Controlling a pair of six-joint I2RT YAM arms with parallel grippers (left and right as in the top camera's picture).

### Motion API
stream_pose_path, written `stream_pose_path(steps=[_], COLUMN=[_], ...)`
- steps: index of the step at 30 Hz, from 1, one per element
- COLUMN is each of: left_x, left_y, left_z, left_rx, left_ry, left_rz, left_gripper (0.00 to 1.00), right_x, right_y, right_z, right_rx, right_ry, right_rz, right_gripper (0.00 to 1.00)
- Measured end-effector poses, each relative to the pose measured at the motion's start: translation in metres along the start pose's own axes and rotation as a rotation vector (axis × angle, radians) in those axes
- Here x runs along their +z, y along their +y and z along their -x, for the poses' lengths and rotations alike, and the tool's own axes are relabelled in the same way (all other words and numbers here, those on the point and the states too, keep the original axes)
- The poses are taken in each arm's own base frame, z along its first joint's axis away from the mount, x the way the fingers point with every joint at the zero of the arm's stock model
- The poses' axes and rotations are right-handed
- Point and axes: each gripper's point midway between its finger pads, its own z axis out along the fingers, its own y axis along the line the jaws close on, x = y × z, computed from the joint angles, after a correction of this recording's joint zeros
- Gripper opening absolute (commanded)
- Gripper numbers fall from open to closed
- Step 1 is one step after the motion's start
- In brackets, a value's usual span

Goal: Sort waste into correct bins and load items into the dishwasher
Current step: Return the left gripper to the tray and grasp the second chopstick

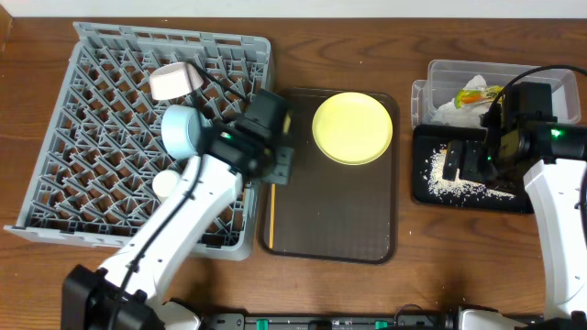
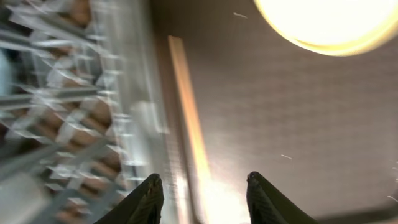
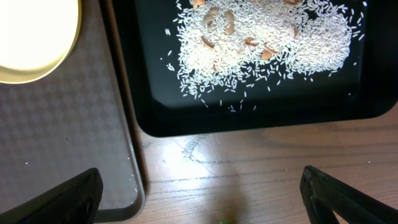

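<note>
Over at the left edge of the brown tray [image 1: 339, 211]: chopsticks [image 1: 271, 216] are lying flat along the rim, just beside the dish rack [image 1: 92, 137]. I'm guessing they're the next pick.
Left gripper [image 1: 278, 165]: hanging right above them, jaws standing apart with nothing between. Its wrist view is blurring badly, fwiw.
Handling guess: the sticks are looking thin, light, stiff and a bit rolly, so I'm betting on pinching both together near the middle, across their length, so they aren't tipping or fanning out.
Yellow plate [image 1: 353, 128]: sitting at the tray's far end, well apart from the sticks.
Right gripper [image 3: 200, 186]: hovering wide open and empty over the black tray [image 3: 249, 121], where rice scraps [image 3: 267, 43] are lying in a heap.
Rack contents: light blue bowl [image 1: 182, 131], white bowl [image 1: 174, 81] and small cup [image 1: 165, 184] are sitting in it already.
Clear tub [image 1: 459, 64]: wrapper [image 1: 479, 92] and tissue [image 1: 449, 110] are sitting inside.
</note>
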Motion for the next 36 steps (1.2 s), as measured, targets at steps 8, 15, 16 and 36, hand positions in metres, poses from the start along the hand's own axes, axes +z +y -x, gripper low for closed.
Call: stream_pose_path(steps=[8, 15, 16, 36], left_x=[0.022, 0.069, 0.074, 0.107], left_y=[-0.042, -0.03, -0.03, 0.002], left_z=[-0.029, -0.056, -0.058, -0.061], left_rx=[-0.039, -0.099, -0.104, -0.255], left_ry=[0.051, 0.18, 0.192, 0.258], left_rz=[0.059, 0.17, 0.179, 0.265], left_gripper=[0.44, 0.45, 0.45, 0.45], right_x=[0.0, 0.0, 0.0, 0.0], right_y=[0.0, 0.0, 0.0, 0.0], right_z=[0.0, -0.001, -0.001, -0.001], right_rx=[0.0, 0.0, 0.0, 0.0], right_ry=[0.0, 0.003, 0.003, 0.004], right_rz=[0.0, 0.0, -0.001, -0.001], right_gripper=[0.99, 0.99, 0.99, 0.99])
